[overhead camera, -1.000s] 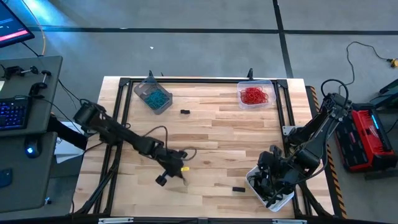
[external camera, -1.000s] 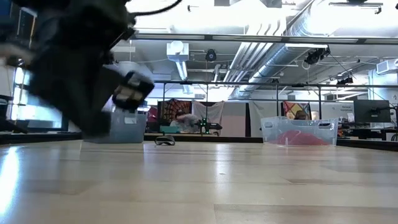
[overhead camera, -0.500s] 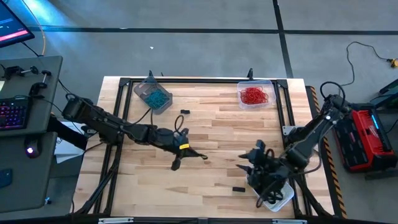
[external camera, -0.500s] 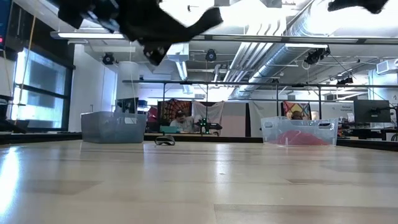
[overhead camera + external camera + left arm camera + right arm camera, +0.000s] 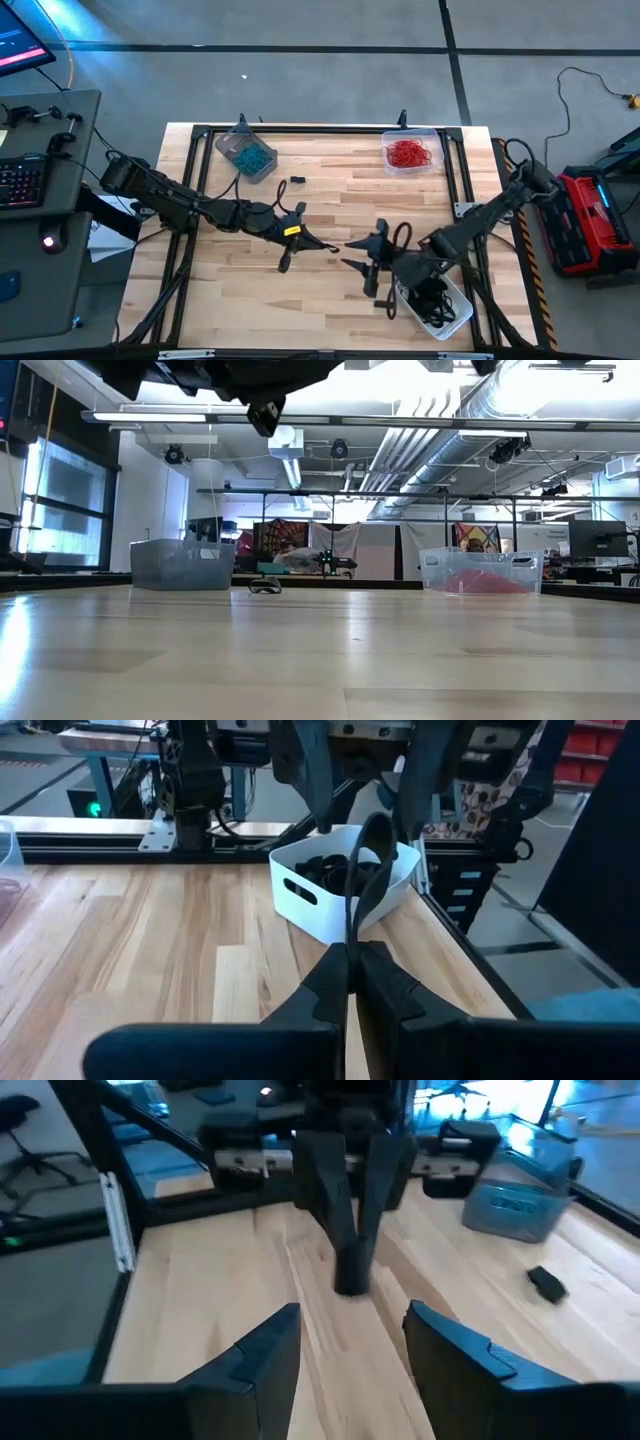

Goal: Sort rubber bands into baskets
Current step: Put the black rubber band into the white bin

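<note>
My left gripper (image 5: 333, 247) hovers over the middle of the table, shut on a black rubber band (image 5: 366, 860). My right gripper (image 5: 354, 257) faces it from the right, open, its fingers (image 5: 312, 780) standing on either side of the band's free end; I see no touch. The grey basket (image 5: 245, 155) with teal bands and the clear basket (image 5: 408, 152) with red bands stand at the far edge. The white basket (image 5: 437, 303) with black bands is at the near right. Two loose black bands lie flat on the wood. My left gripper pinches one end of the black band's loop (image 5: 349, 942) between its two fingertips. The fingers lie almost level and point toward the table's right. The rest of the loop stands out beyond the tips, clear of the table.
A black metal frame (image 5: 300, 130) runs around the tabletop. A keyboard and a screen (image 5: 20, 180) sit on a stand off the table's left. A red and black device (image 5: 590, 220) lies on the floor to the right. Bare wood (image 5: 320, 650) stretches across the near middle.
My left gripper has risen from the near part of the table and gone toward the right, tipping from pointing down to nearly level, shut throughout. My right gripper has swung from over the white basket toward the table's left, turned toward the left gripper, and has stayed open.
</note>
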Controlling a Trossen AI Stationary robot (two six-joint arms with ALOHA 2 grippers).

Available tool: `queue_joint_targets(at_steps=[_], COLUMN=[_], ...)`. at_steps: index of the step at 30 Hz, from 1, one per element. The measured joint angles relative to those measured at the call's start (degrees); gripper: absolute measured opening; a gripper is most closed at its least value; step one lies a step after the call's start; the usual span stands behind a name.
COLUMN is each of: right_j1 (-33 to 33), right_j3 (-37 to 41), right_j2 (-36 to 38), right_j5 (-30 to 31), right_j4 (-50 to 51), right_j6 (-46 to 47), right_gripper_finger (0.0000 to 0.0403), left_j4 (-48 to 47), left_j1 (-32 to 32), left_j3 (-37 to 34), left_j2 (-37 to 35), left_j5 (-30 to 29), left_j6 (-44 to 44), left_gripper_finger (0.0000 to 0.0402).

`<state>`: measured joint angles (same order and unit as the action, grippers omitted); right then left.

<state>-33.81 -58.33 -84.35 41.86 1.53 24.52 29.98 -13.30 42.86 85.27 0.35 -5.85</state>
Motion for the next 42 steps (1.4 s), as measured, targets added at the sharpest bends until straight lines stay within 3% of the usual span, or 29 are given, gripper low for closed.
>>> queue_joint_targets(at_steps=[13, 17, 22, 28, 35, 42], right_j1=[6.3, 7.3, 8.0, 7.3, 3.4, -5.3], right_j3=[0.0, 0.0, 0.0, -1.7, -9.9, -21.5], right_j2=[0.0, 0.0, 0.0, 0.4, 1.3, 1.3], right_j5=[-10.8, -11.5, -11.7, -11.1, -9.3, -13.2], right_j4=[-5.3, -4.7, -2.5, 0.5, 18.6, 48.9], right_j6=[-0.6, -0.6, -0.8, -2.4, 2.5, 22.9], right_gripper_finger=[0.0165, 0.0123, 0.0020, 0.0012, 0.0004, 0.0002], left_j4=[0.0, 0.7, 1.4, 1.5, 0.1, -4.1], left_j1=[-0.3, -0.3, -0.3, -0.4, -0.3, 0.0], left_j3=[0.0, 0.0, 0.0, 0.0, 0.0, 0.0], left_j2=[0.0, 0.0, 0.0, 0.0, 0.0, 0.0], left_j5=[-3.4, -3.8, -3.6, -3.6, -3.7, -4.1], left_j6=[1.0, 1.1, 1.5, 1.6, 2.0, 2.0], left_gripper_finger=[0.0001, 0.0001, 0.0001, 0.0021, 0.0068, 0.0090])
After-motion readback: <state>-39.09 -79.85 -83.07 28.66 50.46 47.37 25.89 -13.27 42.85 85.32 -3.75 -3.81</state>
